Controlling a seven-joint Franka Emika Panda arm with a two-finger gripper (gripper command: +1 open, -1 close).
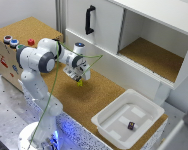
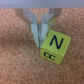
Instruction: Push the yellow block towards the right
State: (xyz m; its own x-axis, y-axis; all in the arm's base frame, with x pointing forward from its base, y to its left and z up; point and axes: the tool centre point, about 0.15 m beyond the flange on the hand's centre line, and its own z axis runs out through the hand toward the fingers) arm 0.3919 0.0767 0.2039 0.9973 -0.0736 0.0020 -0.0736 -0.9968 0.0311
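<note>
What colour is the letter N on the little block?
Black, on the yellow block. The wrist view shows it best.

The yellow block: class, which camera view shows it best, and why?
The wrist view: the yellow block is large and clear, letters readable on its faces, beside the gripper. The exterior view shows only a tiny yellow speck under the gripper on the cork counter.

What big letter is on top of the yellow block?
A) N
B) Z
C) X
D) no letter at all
A: in the wrist view, the top face of the yellow block shows a bold black N, with the gripper right beside it on the cork table.
</note>
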